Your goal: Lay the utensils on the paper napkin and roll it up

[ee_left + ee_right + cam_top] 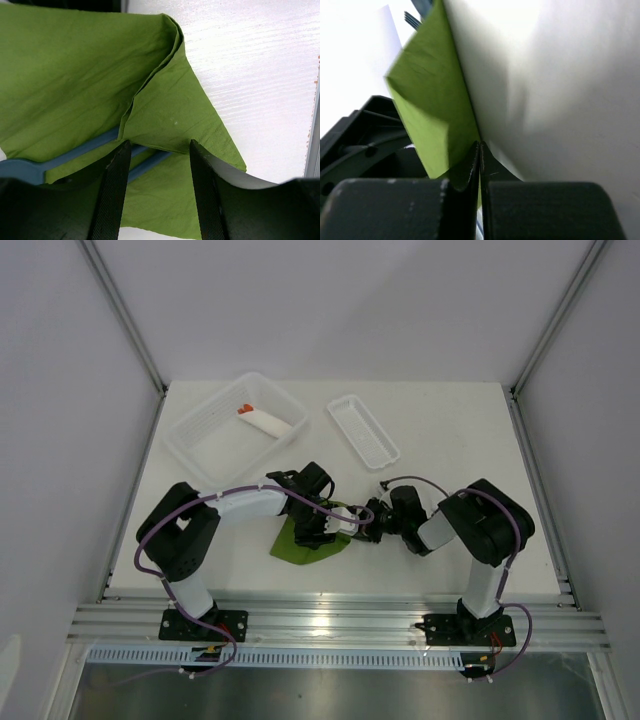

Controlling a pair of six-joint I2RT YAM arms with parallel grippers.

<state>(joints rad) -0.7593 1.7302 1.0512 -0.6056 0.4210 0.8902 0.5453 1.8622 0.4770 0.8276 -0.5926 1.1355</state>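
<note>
The olive-green paper napkin (pixel 300 548) lies near the table's front middle, and one flap is folded over (pixel 165 110). Dark blue utensils (pixel 80 149) lie on it; their handles run under the flap, and fork tines (pixel 414 19) show past its far edge. My left gripper (pixel 157 150) hovers open just above the folded flap with nothing between its fingers (pixel 114 190). My right gripper (pixel 480 146) is shut on the napkin's right edge (pixel 432 105), holding that edge up off the table. In the top view the two grippers (pixel 322 525) (pixel 368 521) meet over the napkin.
A clear plastic tub (pixel 200 440) at the back left holds a white paper roll with orange tips (pixel 265 423). A small clear tray (pixel 363 430) sits at the back middle. The table's front rail (pixel 315 125) runs close by.
</note>
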